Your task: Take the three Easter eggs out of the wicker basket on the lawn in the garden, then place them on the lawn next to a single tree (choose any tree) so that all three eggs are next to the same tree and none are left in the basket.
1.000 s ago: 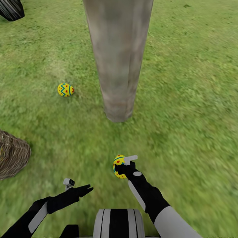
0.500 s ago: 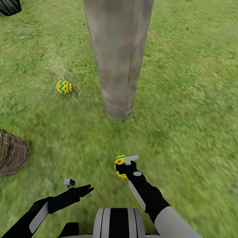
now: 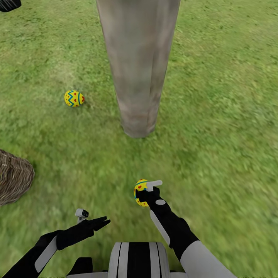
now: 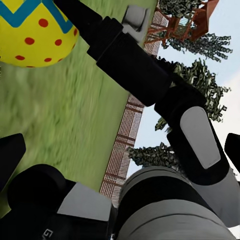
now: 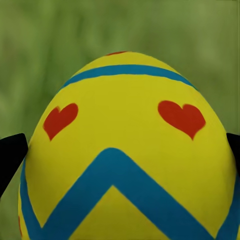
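From the head camera, we are holding a yellow egg with blue zigzags and red marks (image 3: 140,192) in our right gripper (image 3: 143,194), jaws pinching it, above the mottled green lawn (image 3: 216,127) short of the thick grey-beige tree trunk (image 3: 138,65). A second painted egg (image 3: 73,98) is lying on the grass near the trunk. The brown woven wicker basket (image 3: 13,175) is sitting at left. Our left gripper (image 3: 101,222) is hovering; its jaws are spread. In the left wrist view, the held egg (image 4: 35,32) is showing beside the right arm. In the right wrist view, the egg (image 5: 125,150) is sitting between dark fingertips (image 5: 11,155).

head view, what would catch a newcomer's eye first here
The thick grey-beige tree trunk rises from the green lawn at centre. Below it, the right gripper is closed on a yellow egg with blue zigzags and red hearts. A second matching painted egg lies on the grass left of the trunk, and the brown wicker basket sits at the left edge.
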Available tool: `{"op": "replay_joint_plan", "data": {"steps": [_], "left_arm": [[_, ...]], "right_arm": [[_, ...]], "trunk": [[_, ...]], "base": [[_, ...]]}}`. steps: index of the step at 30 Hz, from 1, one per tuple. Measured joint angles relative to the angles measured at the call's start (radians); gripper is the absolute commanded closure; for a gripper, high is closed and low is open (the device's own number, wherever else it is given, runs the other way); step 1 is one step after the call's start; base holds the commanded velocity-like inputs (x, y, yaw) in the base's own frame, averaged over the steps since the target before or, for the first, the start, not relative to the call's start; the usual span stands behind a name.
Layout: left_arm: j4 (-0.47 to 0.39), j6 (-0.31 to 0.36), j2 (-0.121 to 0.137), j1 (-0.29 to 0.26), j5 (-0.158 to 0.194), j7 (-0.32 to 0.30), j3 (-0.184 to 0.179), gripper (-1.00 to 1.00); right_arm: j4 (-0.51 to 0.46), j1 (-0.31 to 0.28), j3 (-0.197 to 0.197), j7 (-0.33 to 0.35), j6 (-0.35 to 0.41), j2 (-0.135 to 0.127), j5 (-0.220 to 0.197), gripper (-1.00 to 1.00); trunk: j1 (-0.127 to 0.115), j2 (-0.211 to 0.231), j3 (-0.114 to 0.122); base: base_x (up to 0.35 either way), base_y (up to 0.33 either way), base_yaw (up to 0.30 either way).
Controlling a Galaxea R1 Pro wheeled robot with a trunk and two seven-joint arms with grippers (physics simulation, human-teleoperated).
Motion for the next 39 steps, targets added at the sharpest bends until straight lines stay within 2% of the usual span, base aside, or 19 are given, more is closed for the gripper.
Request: {"op": "replay_joint_plan", "data": {"steps": [7,15,16,39], "left_arm": [[0.0,0.0,-0.001,0.001,0.0,0.001,0.0,-1.0],[0.0,0.0,-0.001,0.0,0.0,0.002,0.0,-1.0],[0.0,0.0,-0.001,0.0,0.0,0.001,0.0,-1.0],[0.001,-0.001,-0.001,0.0,0.0,0.001,0.0,-1.0]], "right_arm": [[-0.016,0.0,0.0,-0.005,-0.001,0.0,-0.003,1.0],[-0.018,0.0,0.0,-0.005,0.0,0.0,-0.003,1.0],[-0.018,0.0,0.0,-0.005,0.0,0.0,-0.003,-1.0],[0.013,0.0,0.0,-0.005,0.0,0.0,0.009,-1.0]], "trunk": [[0.0,0.0,-0.011],[0.0,0.0,-0.012],[0.0,0.0,-0.012],[0.0,0.0,-0.008]], "base": [[0.0,0.0,0.0],[0.0,0.0,0.0],[0.0,0.0,0.0],[0.0,0.0,0.0]]}}
